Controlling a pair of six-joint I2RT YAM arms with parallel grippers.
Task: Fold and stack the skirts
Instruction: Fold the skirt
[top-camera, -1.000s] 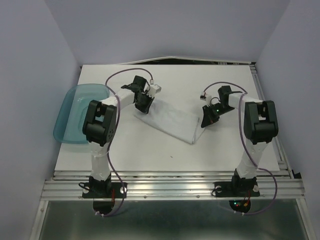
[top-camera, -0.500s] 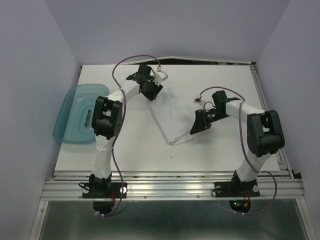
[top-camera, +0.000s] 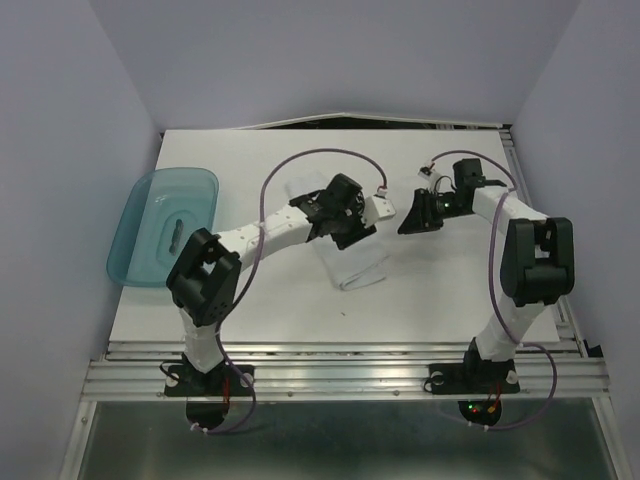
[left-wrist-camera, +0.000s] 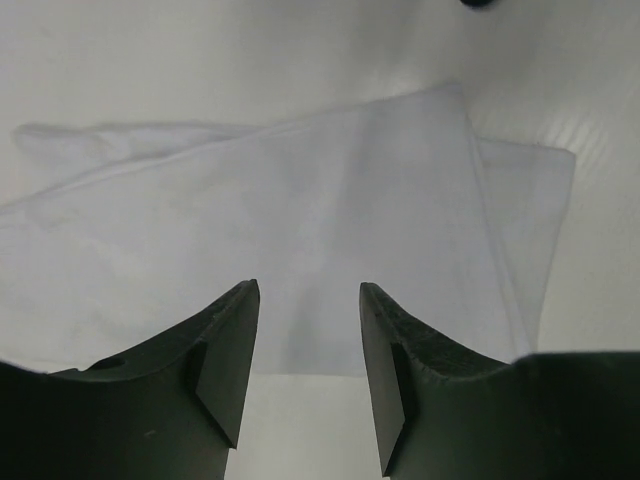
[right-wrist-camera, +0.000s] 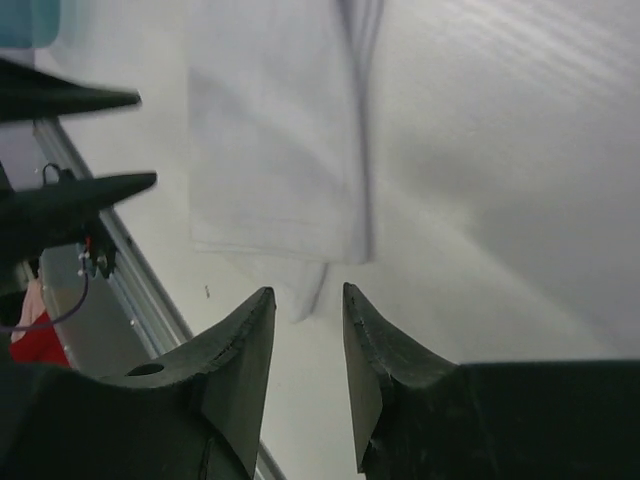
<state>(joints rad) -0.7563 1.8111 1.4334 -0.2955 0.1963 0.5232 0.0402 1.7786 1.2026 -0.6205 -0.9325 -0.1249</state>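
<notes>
One skirt (top-camera: 357, 270), pale white cloth, lies folded in a narrow strip at the table's middle, running from far left to near right. My left gripper (top-camera: 352, 232) hovers over its middle and hides that part; its jaws stand open with nothing between them. In the left wrist view the folded skirt (left-wrist-camera: 300, 220) spreads out beyond the open left gripper (left-wrist-camera: 305, 292). My right gripper (top-camera: 408, 220) is just right of the cloth, apart from it. The right wrist view shows the skirt's (right-wrist-camera: 270, 150) end ahead of the right gripper (right-wrist-camera: 308, 292), whose jaws are open and empty.
A translucent teal tray (top-camera: 150, 225) overhangs the table's left edge. The aluminium rail (top-camera: 340, 365) runs along the near edge. The left gripper's fingers (right-wrist-camera: 90, 185) show at the left of the right wrist view. Purple walls close in on both sides.
Both grippers have opened and let go of the skirt, which lies about as long as before. The left arm swung from the cloth's far-left end to its middle; the right gripper rose.
</notes>
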